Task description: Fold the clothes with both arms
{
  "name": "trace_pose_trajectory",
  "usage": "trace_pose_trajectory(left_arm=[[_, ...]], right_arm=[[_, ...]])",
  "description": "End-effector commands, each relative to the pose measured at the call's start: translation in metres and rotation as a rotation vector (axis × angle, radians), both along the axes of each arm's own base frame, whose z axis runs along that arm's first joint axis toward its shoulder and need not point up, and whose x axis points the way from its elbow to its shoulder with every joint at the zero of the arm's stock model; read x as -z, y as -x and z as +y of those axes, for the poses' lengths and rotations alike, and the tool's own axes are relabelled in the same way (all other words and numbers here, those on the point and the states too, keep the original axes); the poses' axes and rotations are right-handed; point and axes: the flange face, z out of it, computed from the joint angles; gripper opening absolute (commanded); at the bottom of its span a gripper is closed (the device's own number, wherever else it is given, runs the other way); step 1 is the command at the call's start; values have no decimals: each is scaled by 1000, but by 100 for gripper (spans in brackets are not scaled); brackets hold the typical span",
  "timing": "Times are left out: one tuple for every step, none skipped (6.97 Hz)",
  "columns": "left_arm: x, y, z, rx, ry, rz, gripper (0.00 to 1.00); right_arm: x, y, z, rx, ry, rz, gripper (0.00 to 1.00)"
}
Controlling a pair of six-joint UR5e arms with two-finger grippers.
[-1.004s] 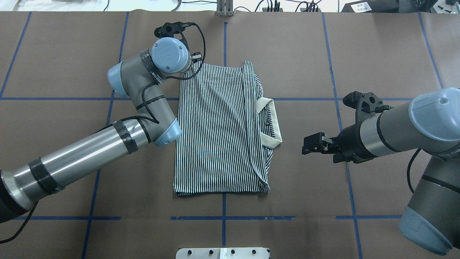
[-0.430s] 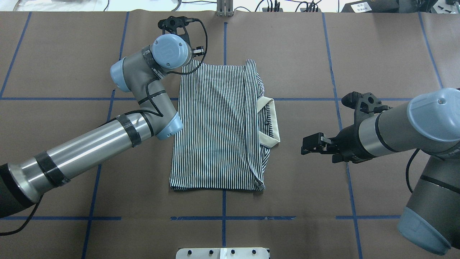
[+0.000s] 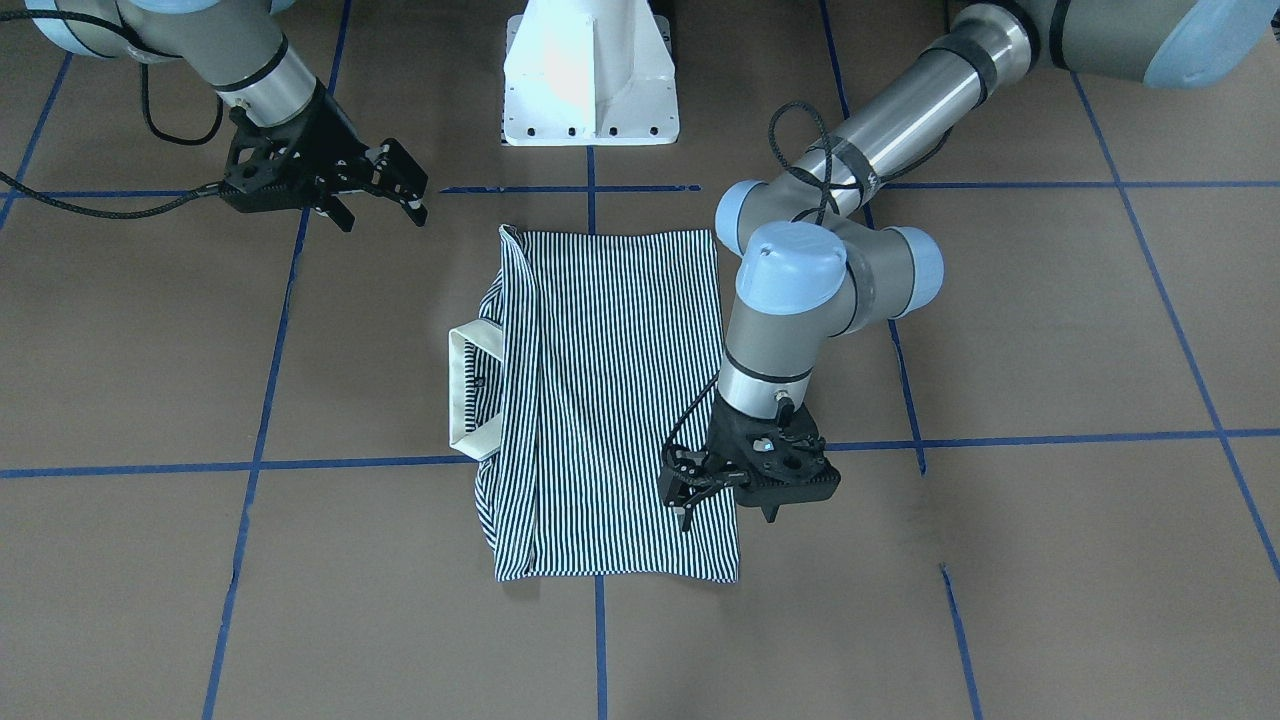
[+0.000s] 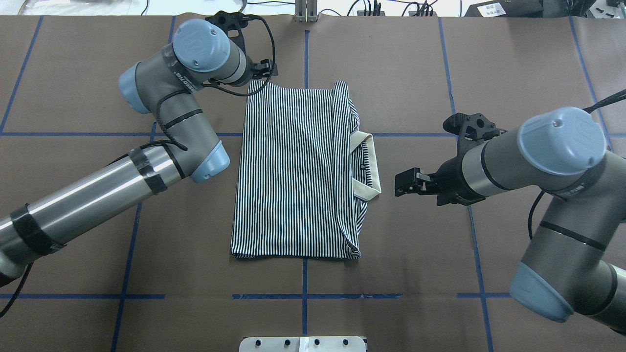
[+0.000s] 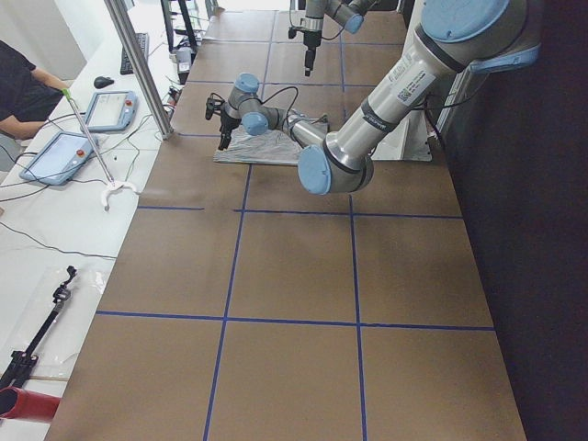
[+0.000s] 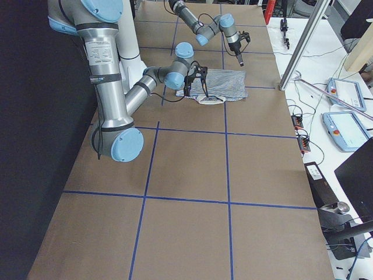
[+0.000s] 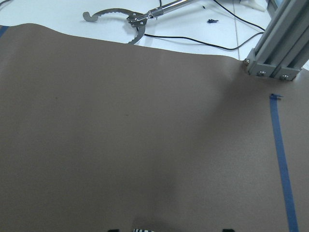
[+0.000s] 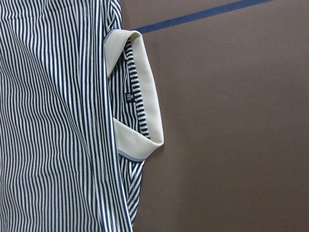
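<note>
The striped polo shirt [image 4: 293, 171] lies folded into a rectangle at mid-table, with its cream collar [image 4: 374, 164] sticking out on the right side. It also shows in the front view [image 3: 620, 400] and in the right wrist view [image 8: 48, 121]. My left gripper [image 4: 266, 71] hovers over the shirt's far-left corner, open and empty; in the front view [image 3: 683, 495] it stands just above the cloth. My right gripper [image 4: 398, 185] is open and empty, level with the collar and a short way to its right, apart from it.
The brown table cover has blue tape lines [image 4: 304, 296]. The white pedestal [image 3: 590, 80] stands at the robot's side. An aluminium post [image 4: 305, 12] stands at the far edge. A metal reacher tool [image 7: 130, 19] and cables lie beyond the far edge.
The shirt slid slightly toward the far left, then stopped. My left arm has risen. My right gripper has moved left toward the collar.
</note>
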Motion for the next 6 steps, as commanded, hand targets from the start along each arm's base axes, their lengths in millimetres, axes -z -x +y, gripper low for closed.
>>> trace_pose_trajectory(left_arm=[[4, 54, 59, -53, 24, 21, 100], [11, 74, 83, -62, 19, 30, 100], [13, 92, 101, -68, 21, 29, 100], [15, 100, 112, -76, 17, 39, 100], [15, 98, 115, -82, 17, 41, 100], [15, 96, 117, -86, 17, 41, 100]], right_arm=[[42, 60, -5, 35, -84, 164, 100], [61, 96, -8, 45, -94, 228, 100], [67, 135, -4, 84, -94, 248, 100], [69, 154, 9, 120, -101, 252, 100], [62, 167, 27, 223, -167, 291, 100], [52, 180, 35, 266, -194, 336, 100]])
